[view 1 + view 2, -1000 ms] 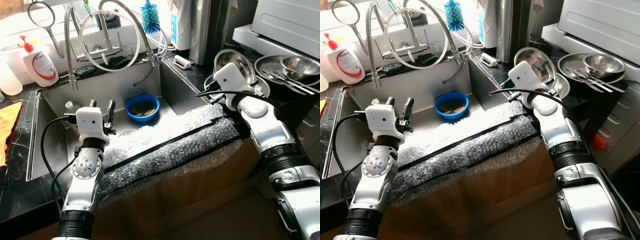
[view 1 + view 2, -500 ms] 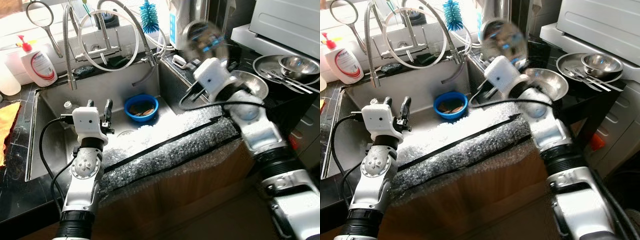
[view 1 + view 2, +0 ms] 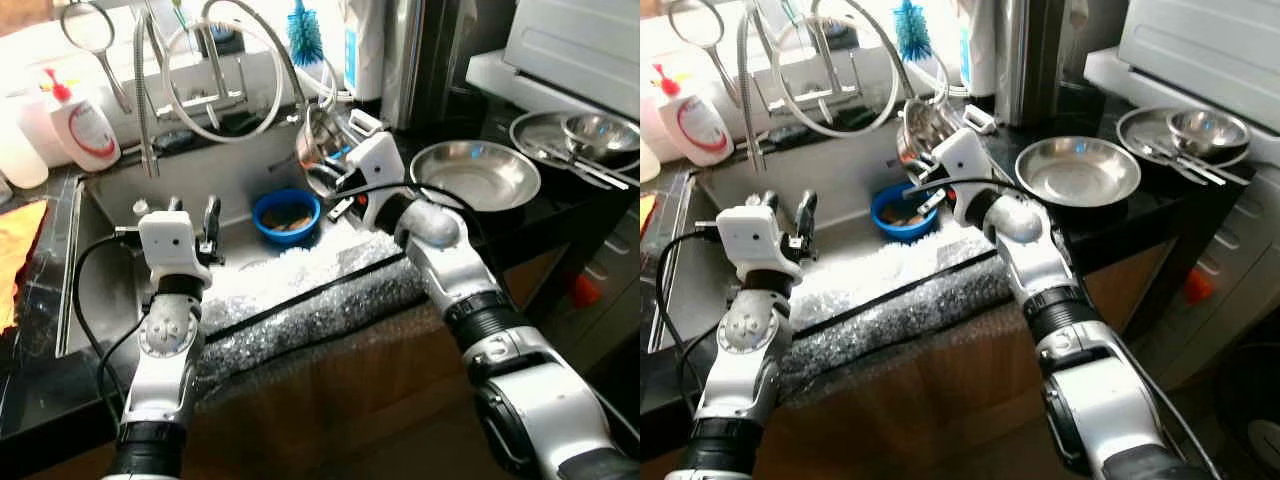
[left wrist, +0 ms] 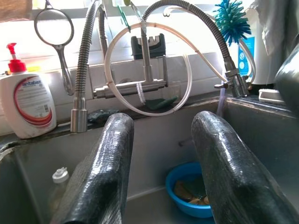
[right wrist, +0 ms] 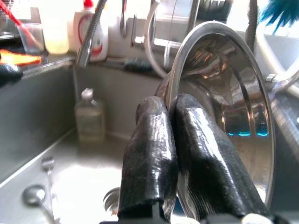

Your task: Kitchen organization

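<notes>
My right gripper (image 3: pixel 327 172) is shut on the rim of a small steel bowl (image 3: pixel 313 148), held tilted on edge above the right side of the sink (image 3: pixel 110 290). In the right wrist view the two fingers (image 5: pixel 154 140) pinch the bowl's rim (image 5: pixel 224 93). A blue bowl (image 3: pixel 286 212) with scraps in it sits on the sink floor just below. A wide steel bowl (image 3: pixel 475 175) rests on the dark counter to the right. My left gripper (image 3: pixel 192 212) is open over the sink's left half, holding nothing; its fingers (image 4: pixel 112 163) point at the faucet.
Faucet hoses (image 3: pixel 215 60), a blue brush (image 3: pixel 303 30) and a soap bottle (image 3: pixel 85 130) line the back of the sink. A small bottle (image 4: pixel 58 177) stands in the sink. A steel plate with a bowl and cutlery (image 3: pixel 575 135) is at the far right. Bubble wrap (image 3: pixel 300 300) covers the front edge.
My right arm has swung left from the counter to over the sink, carrying the small steel bowl. The wide steel bowl stayed on the counter. My left gripper has hardly moved.
</notes>
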Controlling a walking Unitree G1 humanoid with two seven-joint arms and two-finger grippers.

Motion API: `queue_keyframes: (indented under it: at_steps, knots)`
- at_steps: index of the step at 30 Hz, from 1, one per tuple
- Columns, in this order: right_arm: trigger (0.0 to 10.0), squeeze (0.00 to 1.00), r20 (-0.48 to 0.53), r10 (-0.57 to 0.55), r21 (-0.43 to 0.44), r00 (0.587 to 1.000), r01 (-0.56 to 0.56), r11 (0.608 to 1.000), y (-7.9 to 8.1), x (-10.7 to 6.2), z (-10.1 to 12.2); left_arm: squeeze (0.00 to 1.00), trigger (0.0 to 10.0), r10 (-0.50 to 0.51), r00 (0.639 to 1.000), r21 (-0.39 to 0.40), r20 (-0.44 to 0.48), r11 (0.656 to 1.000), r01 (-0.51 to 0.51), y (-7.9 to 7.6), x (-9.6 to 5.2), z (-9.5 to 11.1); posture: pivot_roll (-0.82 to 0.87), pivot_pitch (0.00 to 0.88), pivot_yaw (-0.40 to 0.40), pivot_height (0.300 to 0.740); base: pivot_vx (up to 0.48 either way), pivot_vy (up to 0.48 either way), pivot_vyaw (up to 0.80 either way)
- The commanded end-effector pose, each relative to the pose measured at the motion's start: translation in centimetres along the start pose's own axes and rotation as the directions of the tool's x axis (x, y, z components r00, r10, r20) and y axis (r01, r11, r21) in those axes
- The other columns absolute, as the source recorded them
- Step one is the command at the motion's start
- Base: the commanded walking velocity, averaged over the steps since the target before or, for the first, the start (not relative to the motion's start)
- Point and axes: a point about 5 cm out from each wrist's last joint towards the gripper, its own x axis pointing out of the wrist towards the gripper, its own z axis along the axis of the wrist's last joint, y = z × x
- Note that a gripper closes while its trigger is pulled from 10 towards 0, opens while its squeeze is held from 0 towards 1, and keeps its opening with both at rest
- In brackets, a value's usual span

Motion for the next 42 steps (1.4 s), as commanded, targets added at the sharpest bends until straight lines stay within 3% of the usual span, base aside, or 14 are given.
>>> queue_keyframes:
  at_steps: [1, 7, 14, 15, 16, 17, 18, 29, 31, 37, 42]
  knots:
    - [10.0, 0.00, -0.017, 0.022, 0.023, 1.000, -0.022, 0.999, 0.5, 0.8, 0.4, 0.00, 10.0, 0.008, 1.000, 0.013, 0.011, 1.000, -0.008, 0.3, 0.4, 0.5, -0.16, 0.000, 0.099, 0.740, 0.000, 0.000, 0.00]
    - [10.0, 0.00, -0.154, 0.000, 0.055, 0.988, 0.008, 0.998, 1.0, 1.5, -0.9, 0.00, 10.0, 0.009, 1.000, 0.016, 0.008, 1.000, -0.009, 0.4, 0.3, 0.5, -0.16, 0.000, 0.098, 0.740, 0.000, 0.000, 0.00]
    - [10.0, 0.00, -0.158, -0.006, 0.089, 0.987, 0.020, 0.996, 1.0, 1.7, -0.9, 0.00, 10.0, 0.007, 1.000, 0.016, 0.006, 1.000, -0.007, 0.3, 0.3, 0.5, -0.16, 0.000, 0.101, 0.740, 0.000, 0.000, 0.00]
    - [10.0, 0.11, -0.165, -0.010, 0.090, 0.986, 0.026, 0.996, 0.9, 1.7, -0.9, 0.00, 10.0, 0.007, 1.000, 0.015, 0.005, 1.000, -0.007, 0.3, 0.3, 0.5, -0.16, 0.000, 0.101, 0.740, 0.000, 0.000, 0.00]
    - [10.0, 0.72, -0.175, -0.017, 0.092, 0.984, 0.034, 0.995, 0.9, 1.7, -1.0, 0.00, 10.0, 0.006, 1.000, 0.014, 0.004, 1.000, -0.006, 0.3, 0.3, 0.5, -0.16, 0.000, 0.101, 0.740, 0.000, 0.000, 0.00]
    - [10.0, 0.72, -0.177, -0.019, 0.093, 0.984, 0.036, 0.995, 0.8, 1.7, -1.0, 0.00, 10.0, 0.006, 1.000, 0.014, 0.004, 1.000, -0.006, 0.3, 0.3, 0.5, -0.16, 0.000, 0.101, 0.740, 0.000, 0.000, 0.00]
    - [10.0, 1.00, -0.181, -0.020, 0.092, 0.983, 0.037, 0.995, 0.8, 1.6, -1.1, 0.00, 10.0, 0.005, 1.000, 0.013, 0.003, 1.000, -0.005, 0.2, 0.3, 0.5, -0.16, 0.000, 0.098, 0.740, 0.000, 0.000, 0.00]
    - [10.0, 1.00, -0.210, -0.029, 0.073, 0.977, 0.045, 0.996, 1.5, 1.7, -2.0, 0.00, 10.0, 0.002, 1.000, 0.014, -0.007, 1.000, -0.002, 0.3, 0.0, 0.4, -0.16, 0.000, 0.107, 0.740, 0.000, 0.000, 0.00]
    - [10.0, 0.00, -0.194, -0.035, 0.061, 0.980, 0.047, 0.997, 1.6, 1.8, -1.9, 0.00, 10.0, 0.004, 1.000, 0.013, -0.006, 1.000, -0.004, 0.3, 0.0, 0.4, -0.16, 0.000, 0.109, 0.740, 0.000, 0.000, 0.00]
    - [10.0, 0.00, -0.196, -0.064, 0.048, 0.978, 0.075, 0.996, 1.6, 1.8, -2.0, 0.00, 10.0, -0.005, 1.000, 0.010, -0.011, 1.000, 0.005, 0.1, -0.1, 0.3, -0.17, 0.000, 0.117, 0.740, 0.000, 0.000, 0.00]
    - [10.0, 0.00, -0.040, -0.179, 0.003, 0.983, 0.179, 0.984, 0.3, 1.5, 0.0, 0.00, 10.0, -0.004, 1.000, 0.015, -0.012, 1.000, 0.005, 0.3, -0.2, 0.4, -0.16, 0.000, 0.119, 0.740, 0.000, 0.000, 0.00]
